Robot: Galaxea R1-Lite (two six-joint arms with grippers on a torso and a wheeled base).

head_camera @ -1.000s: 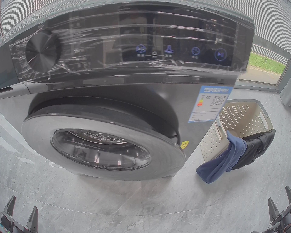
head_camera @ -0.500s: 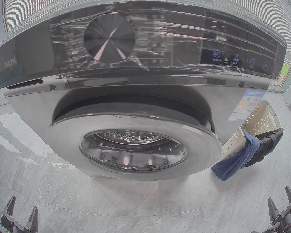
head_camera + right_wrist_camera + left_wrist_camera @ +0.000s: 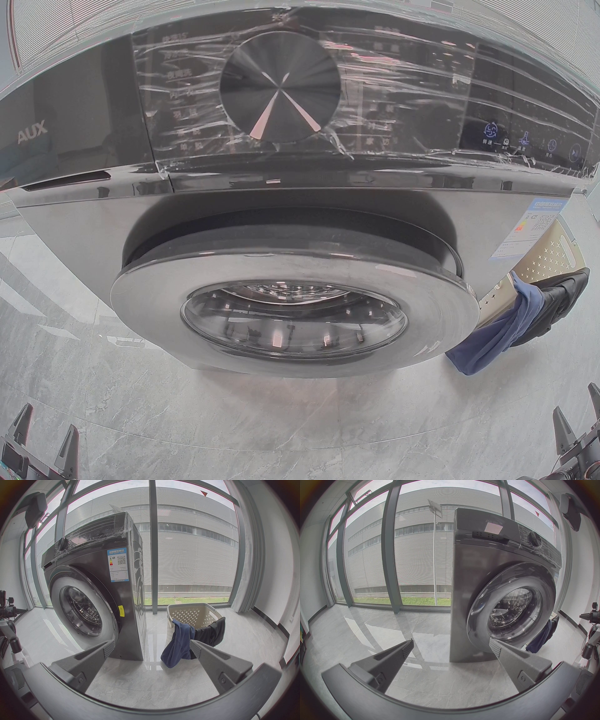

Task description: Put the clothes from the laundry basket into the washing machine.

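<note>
A dark grey front-loading washing machine (image 3: 312, 206) stands on a pale grey marble-patterned tile floor (image 3: 281, 419), directly in front of the robot. Tall floor-to-ceiling windows (image 3: 415, 548) rise behind it. Clear plastic film is wrapped over the machine's glossy control panel. Its big round silver-rimmed door with a glass porthole (image 3: 294, 312) appears shut against the front, and the steel drum is visible through the glass.

Just beside the machine, on the robot's right, a beige perforated plastic laundry basket (image 3: 556, 250) sits on the floor. A blue cloth garment (image 3: 500, 331) hangs over the basket's near rim and trails down the outer wall to the floor. A black garment (image 3: 556, 300) is draped over the rim, touching the blue one. From the right wrist camera, both garments hang outside the basket and the rest of it looks hollow.

The left tool (image 3: 48, 417) sits low at the robot's left, fingers spread wide apart and well short of the machine. The right tool (image 3: 574, 398) sits low at the robot's right, likewise spread open, well apart from the basket and the clothes.

A round brushed-metal dial (image 3: 280, 86) sits on the control panel, and a blue-bordered rectangular paper label (image 3: 537, 228) is stuck near the machine's right edge.
</note>
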